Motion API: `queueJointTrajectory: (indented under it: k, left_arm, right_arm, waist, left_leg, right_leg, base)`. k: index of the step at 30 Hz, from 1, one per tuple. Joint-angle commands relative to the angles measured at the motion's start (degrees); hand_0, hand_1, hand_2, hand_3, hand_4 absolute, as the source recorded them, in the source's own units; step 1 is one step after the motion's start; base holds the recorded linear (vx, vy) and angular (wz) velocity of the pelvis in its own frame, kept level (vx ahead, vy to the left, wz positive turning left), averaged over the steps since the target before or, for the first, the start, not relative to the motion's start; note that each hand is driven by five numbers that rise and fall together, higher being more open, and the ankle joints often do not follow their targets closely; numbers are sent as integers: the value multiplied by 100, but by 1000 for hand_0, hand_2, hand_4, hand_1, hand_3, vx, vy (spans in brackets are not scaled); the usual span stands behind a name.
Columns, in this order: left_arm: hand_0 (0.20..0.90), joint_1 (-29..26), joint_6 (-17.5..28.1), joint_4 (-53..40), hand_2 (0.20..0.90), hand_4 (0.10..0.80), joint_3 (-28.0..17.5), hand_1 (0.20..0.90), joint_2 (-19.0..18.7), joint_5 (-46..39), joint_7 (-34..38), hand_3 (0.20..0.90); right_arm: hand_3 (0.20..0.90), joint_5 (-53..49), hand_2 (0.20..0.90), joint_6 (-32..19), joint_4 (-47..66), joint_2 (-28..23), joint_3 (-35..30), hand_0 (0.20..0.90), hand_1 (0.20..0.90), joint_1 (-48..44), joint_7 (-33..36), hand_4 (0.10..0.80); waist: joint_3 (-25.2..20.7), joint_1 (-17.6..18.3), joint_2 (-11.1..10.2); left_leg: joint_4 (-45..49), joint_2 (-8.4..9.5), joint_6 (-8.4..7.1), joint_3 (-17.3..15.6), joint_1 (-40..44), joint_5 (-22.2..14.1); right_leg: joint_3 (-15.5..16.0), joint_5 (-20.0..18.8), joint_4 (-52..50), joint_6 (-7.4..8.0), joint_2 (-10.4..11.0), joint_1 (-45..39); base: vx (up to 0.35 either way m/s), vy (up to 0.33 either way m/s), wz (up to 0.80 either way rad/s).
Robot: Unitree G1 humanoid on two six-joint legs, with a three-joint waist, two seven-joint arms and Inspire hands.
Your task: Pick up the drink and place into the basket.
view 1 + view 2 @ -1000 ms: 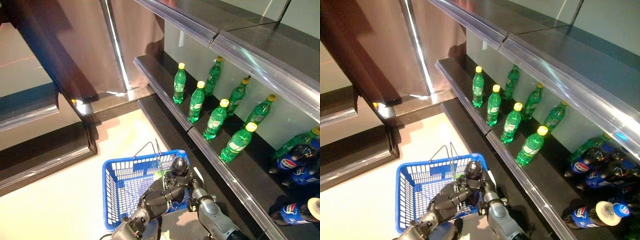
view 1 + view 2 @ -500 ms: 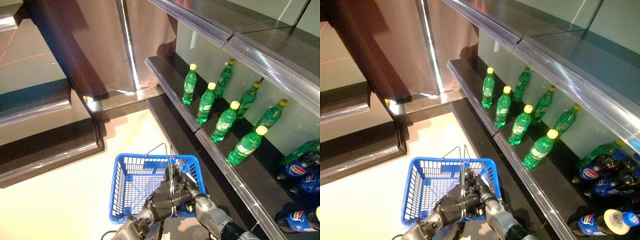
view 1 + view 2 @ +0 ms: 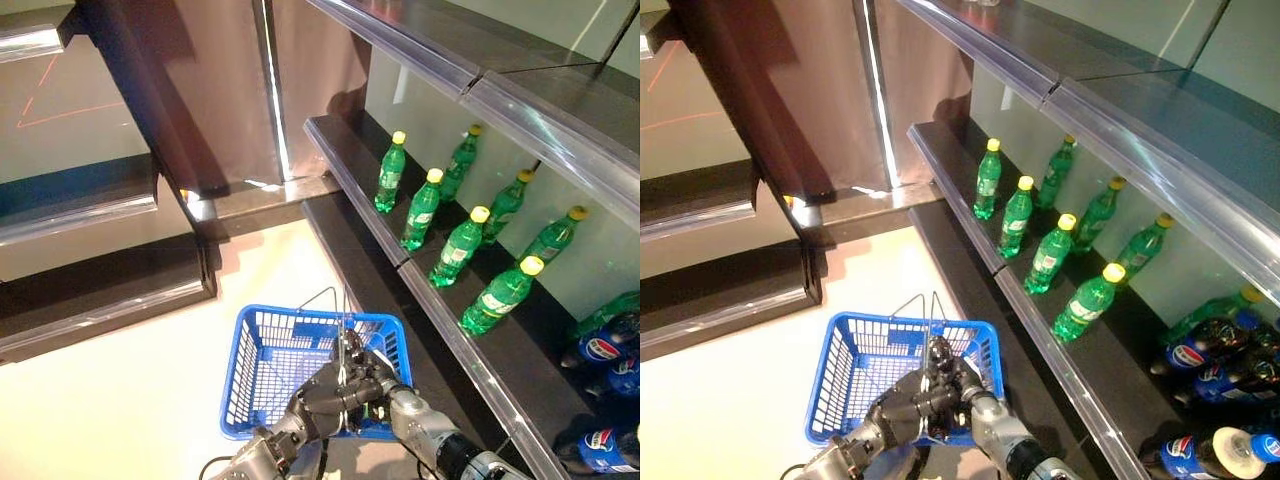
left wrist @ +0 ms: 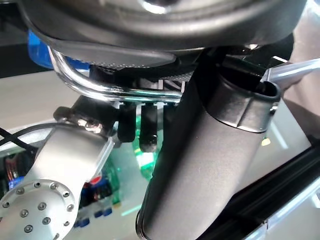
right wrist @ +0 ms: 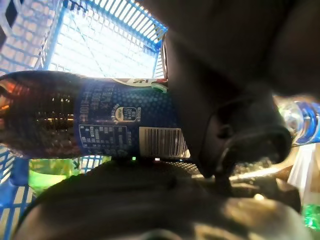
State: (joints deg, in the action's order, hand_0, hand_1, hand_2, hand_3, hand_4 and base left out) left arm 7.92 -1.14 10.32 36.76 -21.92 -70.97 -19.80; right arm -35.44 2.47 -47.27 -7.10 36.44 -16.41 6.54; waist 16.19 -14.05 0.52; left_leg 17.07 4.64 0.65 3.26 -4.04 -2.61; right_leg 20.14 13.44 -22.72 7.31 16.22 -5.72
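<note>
Right hand (image 5: 235, 135) is wrapped around the drink (image 5: 90, 120), a dark cola bottle with a blue label, lying sideways right over the blue basket (image 3: 262, 345). You can see the basket mesh behind the bottle in the right wrist view, plus something green lower down inside, can't tell what it is. Left hand (image 3: 325, 392) is curled on the basket's wire handle (image 4: 115, 90), sitting above the right hand. Shelf (image 3: 470, 350) next to it has several green bottles (image 3: 423, 208) with yellow caps in two rows, and some dark cola bottles (image 3: 1200, 365) further along, too bunched up to count.
</note>
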Motion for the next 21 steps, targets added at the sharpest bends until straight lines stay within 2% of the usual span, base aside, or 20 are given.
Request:
queueJointTrajectory:
  k: [1,3,6,12,21]
  left_arm:
    - [300,-1,-12,-1743,300,100,725,300,602,-77,-1287,200]
    - [300,15,-104,-1650,300,100,696,300,649,-22,-1326,200]
    - [300,26,-154,-1592,300,100,688,300,669,-4,-1345,200]
    - [300,101,-326,-1554,300,100,649,300,694,62,-1360,200]
    - [300,199,-494,-1525,300,100,589,300,747,163,-1342,200]
  right_arm:
    - [200,205,300,735,-367,677,210,300,300,-185,-672,100]
    - [200,937,300,686,-516,623,430,300,300,-285,-474,100]
    - [200,1254,300,719,-674,633,476,300,300,-458,-407,100]
    - [200,1219,300,606,-850,675,447,300,300,-611,-323,100]
    - [200,2480,300,519,-942,640,725,300,300,-570,-490,100]
  waist:
    - [-269,-270,-49]
    - [-299,-318,-61]
    - [-315,-356,-69]
    - [-358,-427,-86]
    - [-381,-470,-87]
  left_leg:
    - [1225,-499,-405,156,-508,-236]
    - [1168,-489,-402,184,-460,-218]
    - [1134,-477,-393,218,-409,-218]
    - [1064,-459,-387,270,-284,-216]
    - [1055,-439,-358,297,-210,-237]
  right_leg:
    - [-190,-1786,703,380,412,164]
    - [-195,-1787,713,386,396,142]
    - [-201,-1773,705,389,381,118]
    - [-191,-1770,693,412,354,54]
    - [-193,-1792,673,467,360,19]
  base:
    - [40,-5,2]
    - [57,-6,5]
    - [44,-6,1]
    - [61,-8,6]
    - [23,-2,4]
